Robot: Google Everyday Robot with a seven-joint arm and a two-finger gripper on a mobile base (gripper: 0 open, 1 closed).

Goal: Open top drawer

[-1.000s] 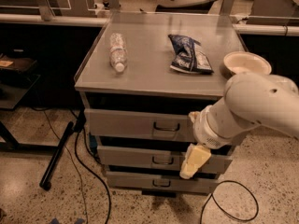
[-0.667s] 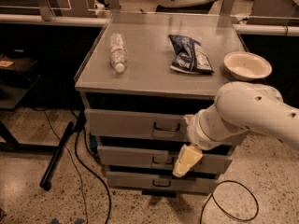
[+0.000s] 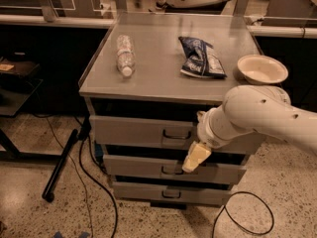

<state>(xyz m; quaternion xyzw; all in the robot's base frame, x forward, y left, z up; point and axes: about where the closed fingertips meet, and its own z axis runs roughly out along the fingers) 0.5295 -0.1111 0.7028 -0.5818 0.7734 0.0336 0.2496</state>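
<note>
Where the white arm [image 3: 257,115] reaches in from the right, the gripper [image 3: 195,156] points downward just below and right of the dark handle [image 3: 176,134] of the top drawer [image 3: 133,131]; whether it is open or closed cannot be told. That drawer sits directly under the grey cabinet top [image 3: 158,78], which carries a lying water bottle [image 3: 125,56], a blue snack bag [image 3: 200,57] and a cream bowl [image 3: 262,68].

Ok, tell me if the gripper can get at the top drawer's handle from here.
Probably yes. The gripper hangs in front of the middle drawer, just below and right of the top drawer and its handle. Nothing sits between them.
</note>
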